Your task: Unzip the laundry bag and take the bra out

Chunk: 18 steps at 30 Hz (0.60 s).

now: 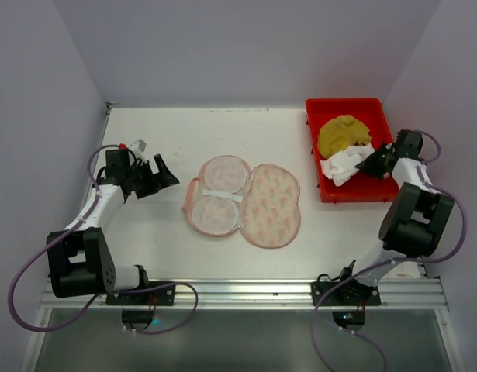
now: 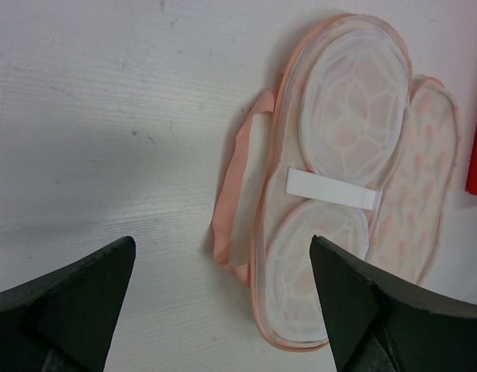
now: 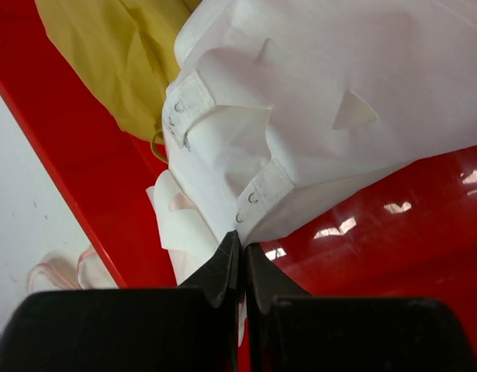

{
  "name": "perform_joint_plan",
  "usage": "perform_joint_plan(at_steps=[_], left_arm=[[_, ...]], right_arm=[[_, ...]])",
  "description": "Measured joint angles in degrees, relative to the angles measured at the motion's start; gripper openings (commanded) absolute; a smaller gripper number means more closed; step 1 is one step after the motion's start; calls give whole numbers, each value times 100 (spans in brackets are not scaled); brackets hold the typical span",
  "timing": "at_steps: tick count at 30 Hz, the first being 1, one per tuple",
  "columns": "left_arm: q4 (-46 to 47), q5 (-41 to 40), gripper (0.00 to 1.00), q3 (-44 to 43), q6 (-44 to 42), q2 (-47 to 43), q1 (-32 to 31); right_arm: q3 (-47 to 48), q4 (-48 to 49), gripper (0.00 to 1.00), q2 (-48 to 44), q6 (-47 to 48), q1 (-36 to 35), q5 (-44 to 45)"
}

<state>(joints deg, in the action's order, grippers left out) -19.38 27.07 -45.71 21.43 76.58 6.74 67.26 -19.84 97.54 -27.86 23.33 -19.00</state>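
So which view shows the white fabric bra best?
Right wrist: the white fabric bra fills the frame, hook fasteners clear. Top external shows a small crumple in the red plastic tray; left wrist misses it.

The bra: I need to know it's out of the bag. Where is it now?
In the top view the bra lies in the red tray at far right, beside a yellow cloth, pinched by the right gripper.

Plain pale lavender walls (image 1: 246, 46) enclose the white worktop (image 1: 160, 132) left, far and right; a metal rail (image 1: 246, 293) edges its near side.
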Motion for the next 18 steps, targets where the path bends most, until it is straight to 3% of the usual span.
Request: perform_joint_plan(at_steps=[1,5,7,8,11,14,18], left_arm=[[7,4,98,0,0,0,0],[39,46,98,24,0,0,0],[46,74,98,35,0,0,0],[48,83,98,37,0,0,0],[59,105,98,52,0,0,0],[70,109,98,61,0,0,0],[96,116,98,61,0,0,0]], right_arm=[[-168,2,2,-105,-68,0,13],[-715,-164,32,-704,-356,-2,131],[-804,-203,40,-929,-446,-2,173],[-863,-195,52,-1067,-503,-2,203],[-1143,-190,71,-1602,-627,-46,356],[-1338,-262,81,-2273,-682,-295,686],[-1329,-297,82,-3038,-636,-1128,1097]])
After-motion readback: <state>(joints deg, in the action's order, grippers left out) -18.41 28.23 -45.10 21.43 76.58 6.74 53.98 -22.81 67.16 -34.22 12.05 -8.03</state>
